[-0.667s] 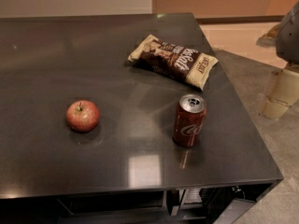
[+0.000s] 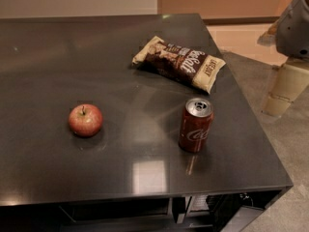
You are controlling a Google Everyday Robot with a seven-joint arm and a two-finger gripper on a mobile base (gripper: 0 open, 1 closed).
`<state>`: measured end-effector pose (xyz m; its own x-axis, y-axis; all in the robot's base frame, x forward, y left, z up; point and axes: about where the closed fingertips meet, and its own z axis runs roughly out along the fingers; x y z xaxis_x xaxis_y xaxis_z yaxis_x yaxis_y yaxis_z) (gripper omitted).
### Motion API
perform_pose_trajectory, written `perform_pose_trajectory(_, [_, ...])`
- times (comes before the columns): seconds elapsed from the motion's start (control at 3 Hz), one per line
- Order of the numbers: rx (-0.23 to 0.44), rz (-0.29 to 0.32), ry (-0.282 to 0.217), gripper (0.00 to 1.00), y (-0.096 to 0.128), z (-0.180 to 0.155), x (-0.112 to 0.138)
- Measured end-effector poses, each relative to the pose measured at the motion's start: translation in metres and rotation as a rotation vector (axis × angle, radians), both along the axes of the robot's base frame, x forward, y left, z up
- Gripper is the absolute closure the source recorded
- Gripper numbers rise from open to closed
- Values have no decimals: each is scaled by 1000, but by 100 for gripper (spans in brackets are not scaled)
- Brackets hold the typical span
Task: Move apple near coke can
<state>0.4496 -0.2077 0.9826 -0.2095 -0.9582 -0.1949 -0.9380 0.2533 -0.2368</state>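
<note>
Little has moved since the earlier frame. The gripper (image 2: 284, 93), at the right edge of view, has drifted slightly up and to the left, and the three things on the surface (image 2: 72, 52) lie just where they did.

The dark surface fills most of the view. The gripper hangs beyond its right edge, off to the far right and well apart from everything on it. Whether the gripper is open or closed cannot be told from here, and it holds nothing that can be seen.

The snack bag (image 2: 179, 62) lies flat toward the far right of the surface. Nearer than the bag, and apart from it, the coke can (image 2: 196, 124) stands upright with its silver top showing. The apple (image 2: 85, 120) sits stem up on the left, at about the same depth as the can but well apart from it, with a wide stretch of bare surface between them.

By my reading, the task has hardly started. The apple is untouched and nowhere near the can. The reach across to the left, the grasp, the carry to the right and the set-down just beside the can are all left to do.
</note>
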Motion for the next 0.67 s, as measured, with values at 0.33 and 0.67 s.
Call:
perform_pose_trajectory(0.33, [7,35,14,0,23,2,16])
perform_pose_trajectory(0.67, [58,96,25,0,72,6,32])
